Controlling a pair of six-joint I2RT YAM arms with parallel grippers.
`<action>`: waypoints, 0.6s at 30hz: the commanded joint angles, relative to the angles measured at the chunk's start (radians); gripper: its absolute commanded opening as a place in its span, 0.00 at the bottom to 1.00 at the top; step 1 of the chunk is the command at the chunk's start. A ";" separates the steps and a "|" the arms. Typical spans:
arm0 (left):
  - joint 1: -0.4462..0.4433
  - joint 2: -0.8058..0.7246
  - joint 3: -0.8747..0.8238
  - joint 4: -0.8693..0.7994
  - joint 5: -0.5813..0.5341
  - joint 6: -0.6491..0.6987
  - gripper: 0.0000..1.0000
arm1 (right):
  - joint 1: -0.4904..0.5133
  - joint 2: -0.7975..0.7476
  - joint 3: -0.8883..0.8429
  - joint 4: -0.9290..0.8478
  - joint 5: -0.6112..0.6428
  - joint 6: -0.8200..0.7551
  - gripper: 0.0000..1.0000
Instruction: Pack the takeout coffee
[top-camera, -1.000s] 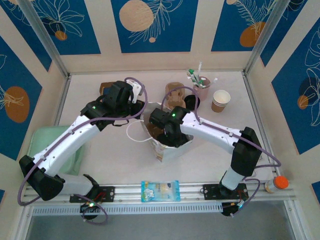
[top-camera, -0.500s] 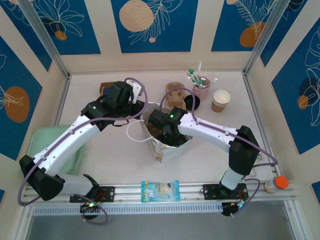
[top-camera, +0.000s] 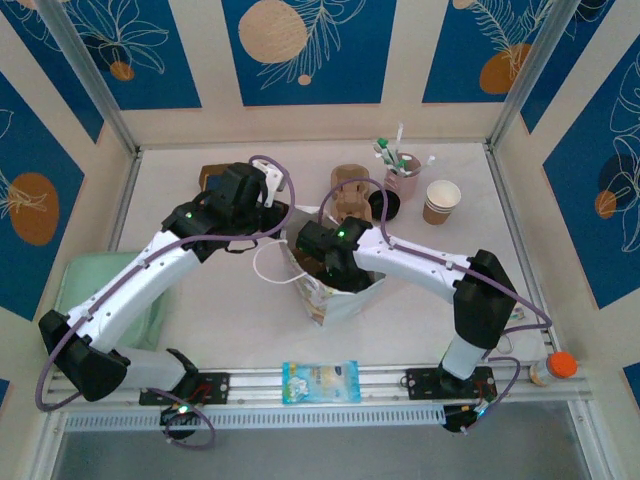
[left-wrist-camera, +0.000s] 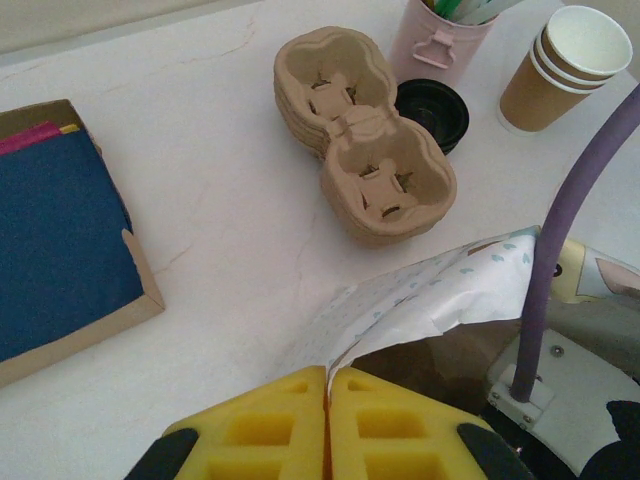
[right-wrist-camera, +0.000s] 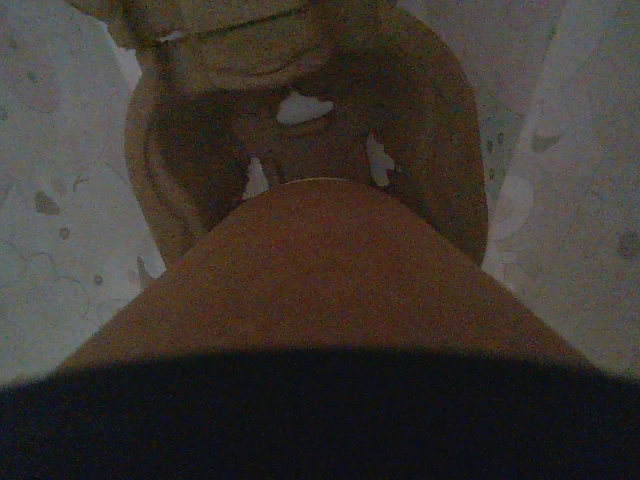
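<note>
Surrounding the pale table (top-camera: 240, 315) stand blue-patterned walls (top-camera: 310, 50).

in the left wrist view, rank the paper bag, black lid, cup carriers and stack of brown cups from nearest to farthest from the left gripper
1. paper bag, its rim right at the tips of the left gripper, lower right
2. cup carriers, centre
3. black lid, just beyond the carriers, to the right
4. stack of brown cups, top right corner
</note>
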 joint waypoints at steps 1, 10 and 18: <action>0.005 -0.003 0.012 0.035 -0.050 -0.011 0.09 | -0.006 0.014 -0.031 -0.054 -0.008 0.010 0.37; 0.005 -0.004 0.004 0.038 -0.045 -0.014 0.08 | -0.007 0.006 -0.037 -0.017 0.013 0.013 0.37; 0.005 -0.006 -0.006 0.046 -0.038 -0.018 0.09 | -0.010 0.010 -0.049 0.010 0.029 0.007 0.36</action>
